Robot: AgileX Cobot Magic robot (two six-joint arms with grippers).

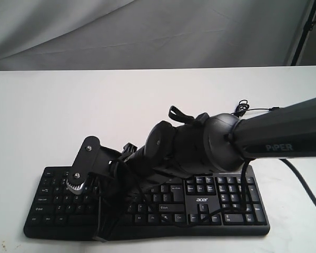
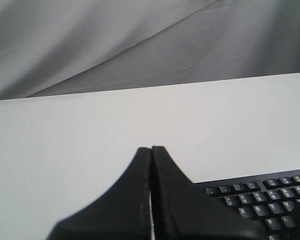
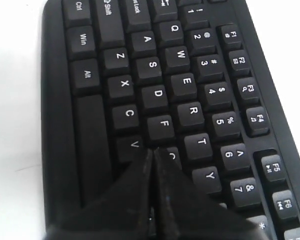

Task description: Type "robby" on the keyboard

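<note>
Prob. lab test setup: white table [image 1: 95, 105], grey cloth backdrop [image 1: 121, 31].

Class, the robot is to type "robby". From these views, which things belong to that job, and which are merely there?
Belong to the job:
- keyboard
- right gripper, shut, tips over the keys near F and V

Merely there:
- left gripper, shut, over bare table beside the keyboard
- white table
- grey cloth behind
</note>
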